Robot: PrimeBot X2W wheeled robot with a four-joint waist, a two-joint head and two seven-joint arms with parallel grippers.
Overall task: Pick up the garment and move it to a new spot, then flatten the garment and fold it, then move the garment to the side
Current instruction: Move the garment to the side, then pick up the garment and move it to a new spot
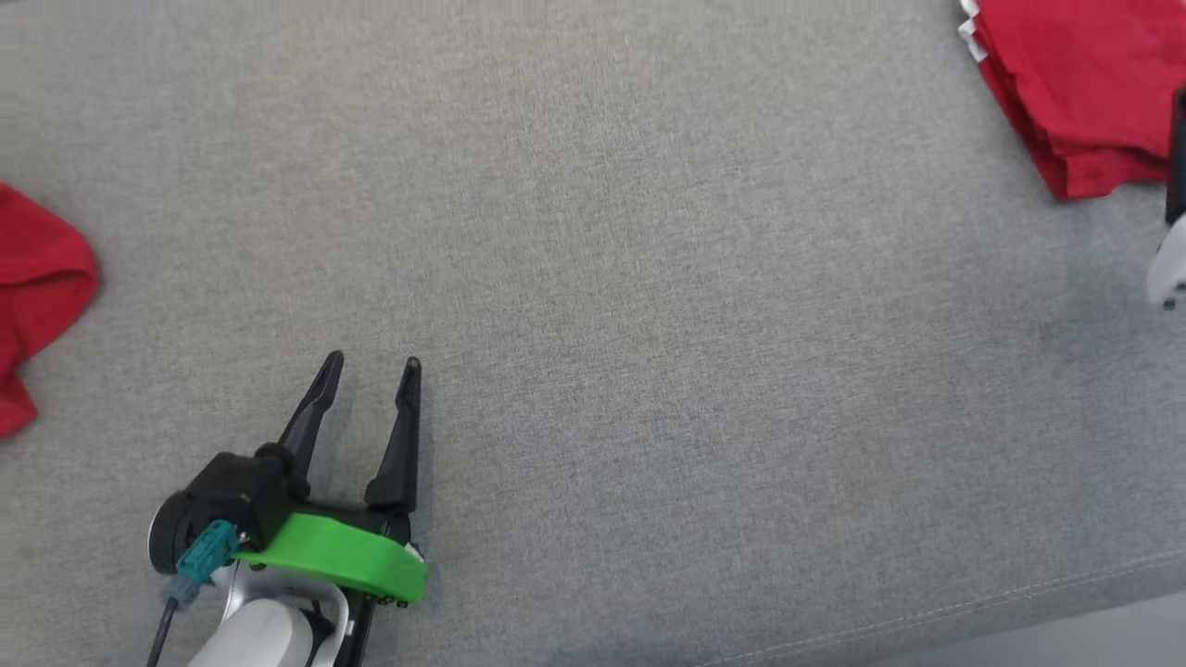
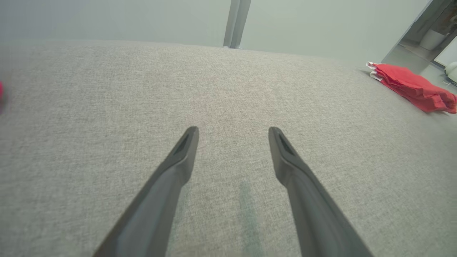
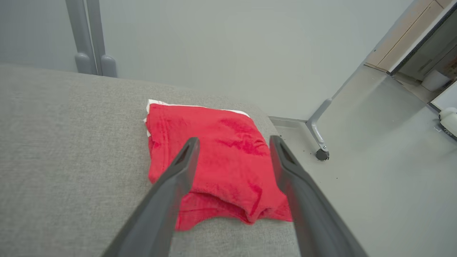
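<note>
The garment is red and lies folded in a rough square near the far right corner of the grey table, with a white edge showing on its far side. My right gripper hangs over it, open, and nothing sits between the dark fingers. In the head view the garment is at the top right, with a sliver of my right arm beside it at the frame edge. My left gripper stands open and empty over bare cloth at the lower left. From the left wrist the garment shows far to the right.
A second red cloth lies crumpled at the table's left edge. The table's right edge drops to a grey floor just past the garment, where a caster leg stands. A grey post rises behind the table.
</note>
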